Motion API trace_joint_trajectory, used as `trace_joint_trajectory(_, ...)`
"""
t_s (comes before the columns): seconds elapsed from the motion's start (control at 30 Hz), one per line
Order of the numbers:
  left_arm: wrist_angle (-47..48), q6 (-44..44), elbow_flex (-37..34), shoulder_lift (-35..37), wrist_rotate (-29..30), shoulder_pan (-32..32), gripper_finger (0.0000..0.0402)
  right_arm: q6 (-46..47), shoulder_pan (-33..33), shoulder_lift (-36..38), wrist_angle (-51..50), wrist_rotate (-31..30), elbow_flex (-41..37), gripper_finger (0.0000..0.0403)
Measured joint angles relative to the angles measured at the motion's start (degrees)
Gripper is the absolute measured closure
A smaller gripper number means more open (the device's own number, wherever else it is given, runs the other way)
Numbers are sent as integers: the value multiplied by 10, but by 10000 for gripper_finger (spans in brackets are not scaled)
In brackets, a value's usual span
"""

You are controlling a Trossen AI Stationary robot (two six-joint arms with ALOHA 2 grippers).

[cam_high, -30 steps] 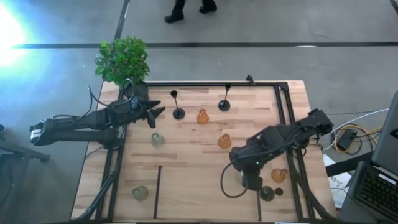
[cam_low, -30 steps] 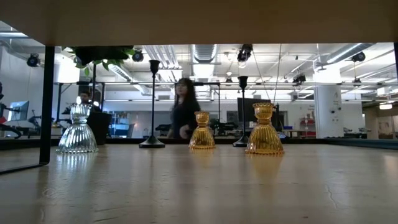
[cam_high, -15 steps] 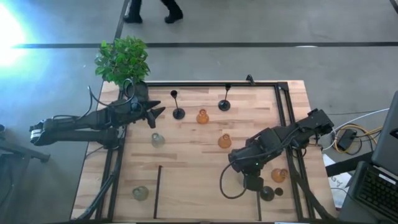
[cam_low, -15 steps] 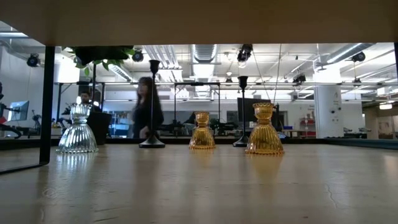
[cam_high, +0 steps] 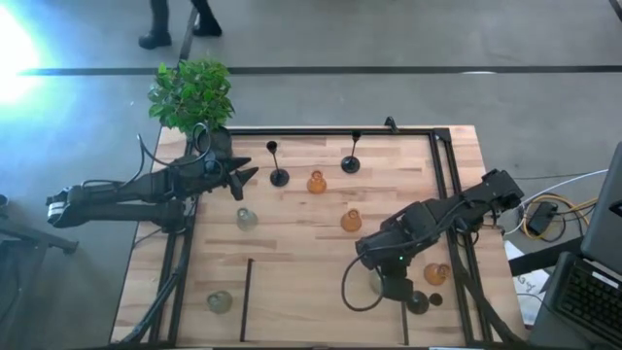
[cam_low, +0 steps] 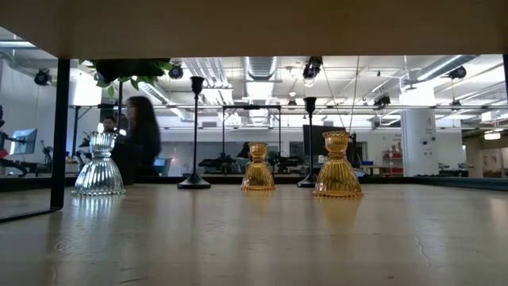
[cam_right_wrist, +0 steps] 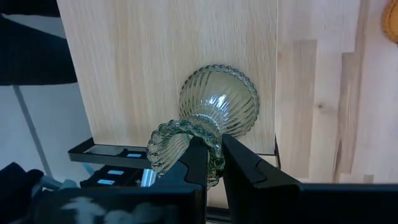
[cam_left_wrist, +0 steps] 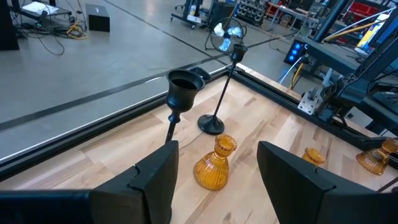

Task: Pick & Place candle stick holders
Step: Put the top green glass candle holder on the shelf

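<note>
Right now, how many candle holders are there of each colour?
amber glass holders: 3
clear glass holders: 3, one gripped in the jaws of the right gripper
black thin-stemmed holders: 3
Total: 9

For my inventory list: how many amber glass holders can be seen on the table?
3. One stands near the far edge beside the black stemmed holders, one at mid-table, and one at the right side beside the right arm. That arm may hide others.
</note>
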State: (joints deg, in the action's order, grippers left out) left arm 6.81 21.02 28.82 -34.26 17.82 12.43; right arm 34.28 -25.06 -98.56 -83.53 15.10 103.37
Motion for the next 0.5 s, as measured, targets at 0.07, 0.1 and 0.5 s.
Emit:
trace_joint_trajectory(0.07, 0, 0, 0, 0, 0, 0, 179, 0, 0, 0, 0, -1, -1, 385)
trace_joint_trajectory(0.1, 0, 0, 0, 0, 0, 0, 179, 4, 0, 0, 0, -3, -1, 384)
trace_joint_trajectory(0.5, 1, 0, 0, 0, 0, 0, 179, 32, 0, 9, -2, -39, 16, 279)
